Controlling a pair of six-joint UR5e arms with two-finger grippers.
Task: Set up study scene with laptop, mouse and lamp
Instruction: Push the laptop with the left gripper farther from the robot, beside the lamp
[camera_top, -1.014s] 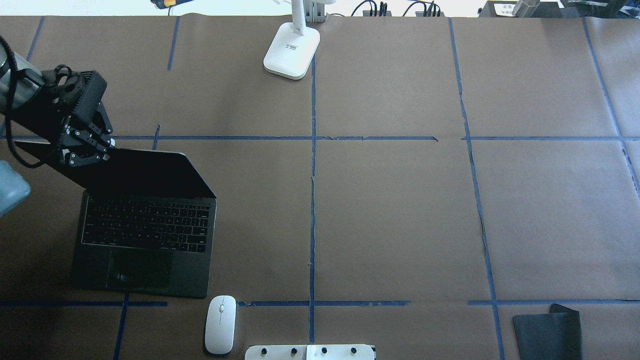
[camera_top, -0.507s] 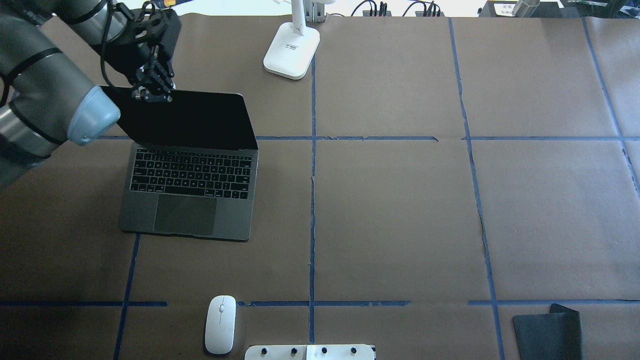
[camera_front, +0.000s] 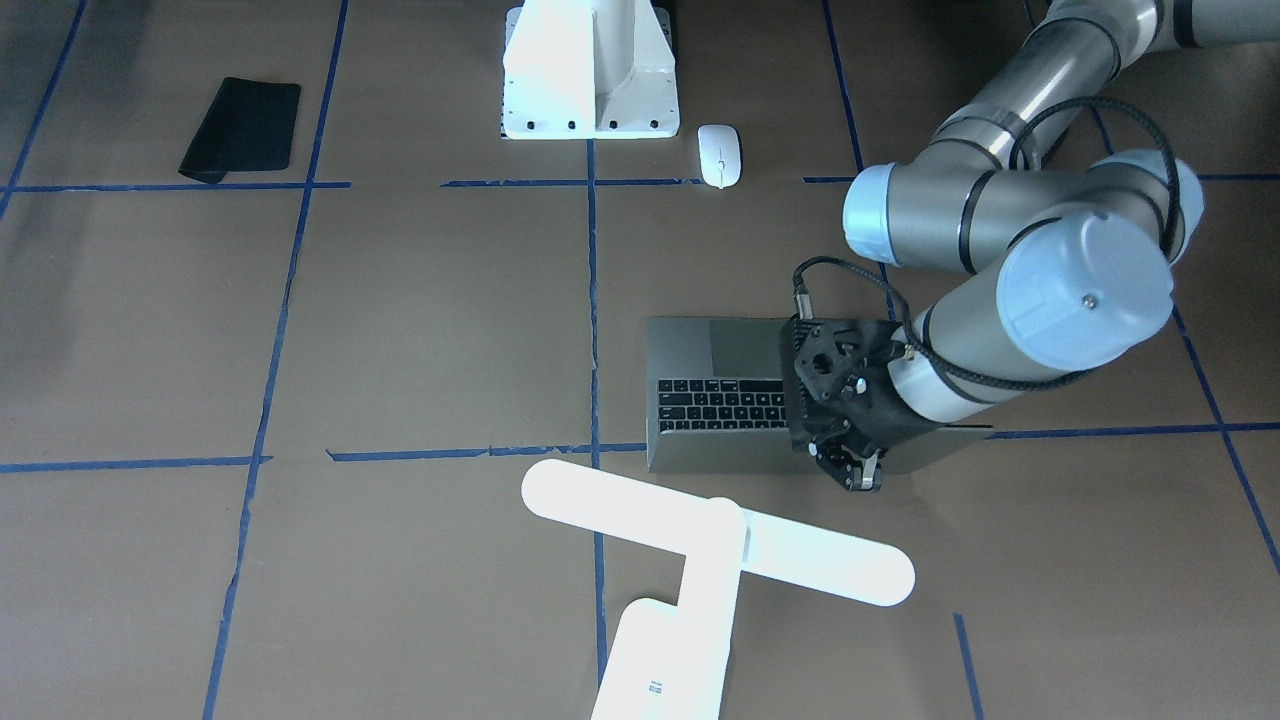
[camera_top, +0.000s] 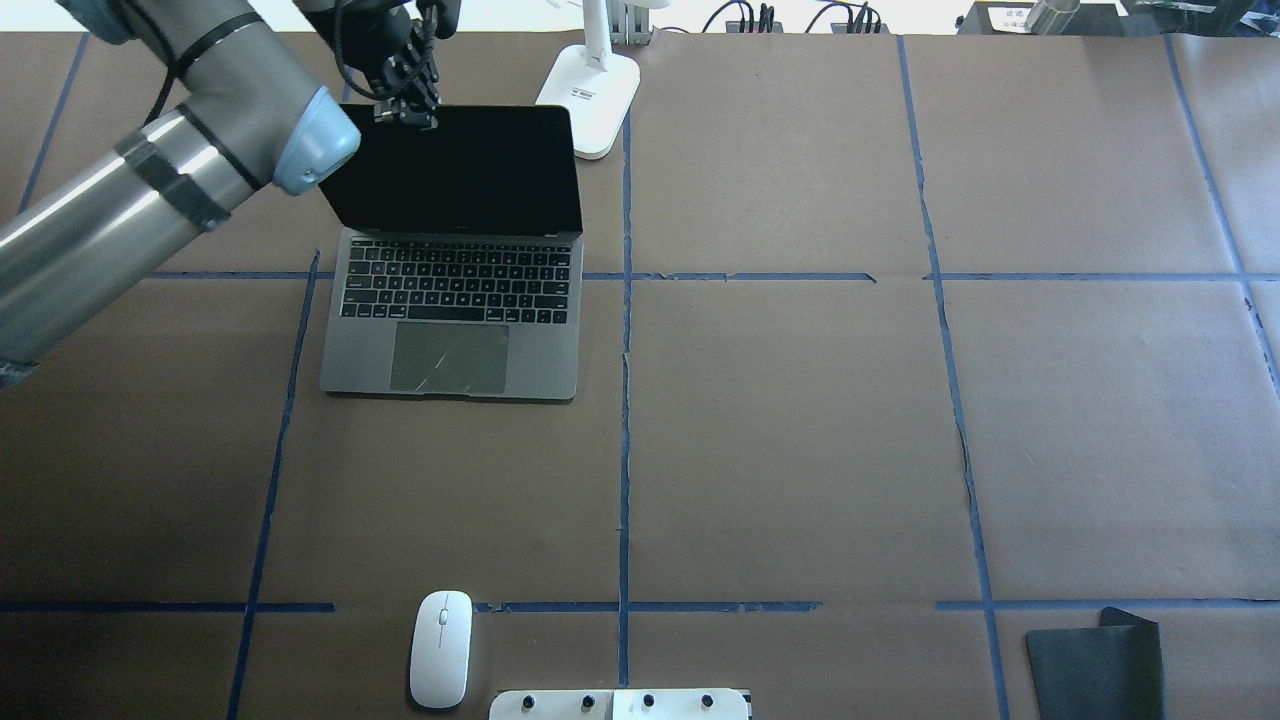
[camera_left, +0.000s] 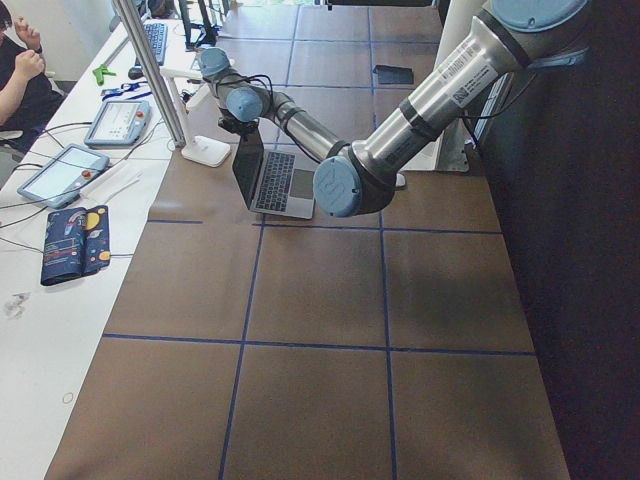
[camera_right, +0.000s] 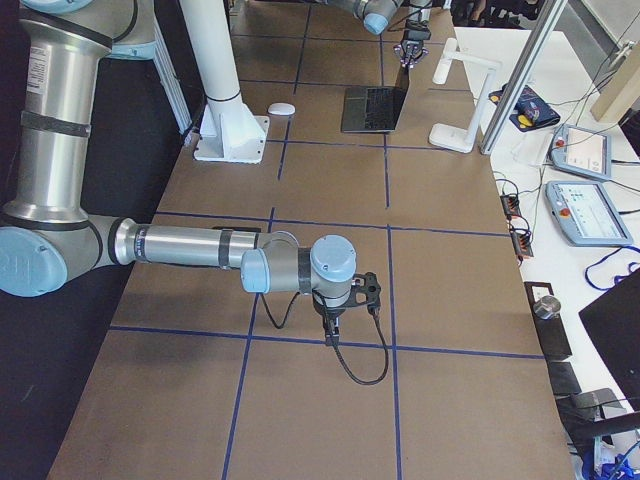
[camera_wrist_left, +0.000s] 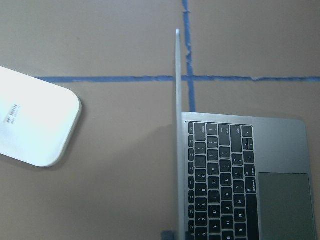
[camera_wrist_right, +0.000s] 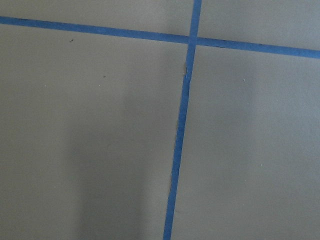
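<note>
The grey laptop (camera_top: 450, 300) stands open on the table, its dark screen upright, just left of the centre tape line. My left gripper (camera_top: 405, 110) is shut on the top edge of the screen; it also shows in the front-facing view (camera_front: 858, 478). The white lamp's base (camera_top: 590, 95) stands right beside the screen's far right corner, and its bar head (camera_front: 715, 545) reaches over the table. The white mouse (camera_top: 441, 647) lies near the front edge. My right gripper (camera_right: 335, 322) hangs low over bare paper, far from these things; I cannot tell whether it is open or shut.
A white bolted pedestal block (camera_front: 588, 70) stands at the robot's side, next to the mouse. A black pad (camera_top: 1095, 665) lies at the front right corner. Blue tape lines cross the brown paper. A side table with tablets (camera_right: 575, 150) runs behind the lamp.
My left gripper has carried the open laptop away from the robot and to the right, up to the lamp's base. Mouse and lamp have not moved.
</note>
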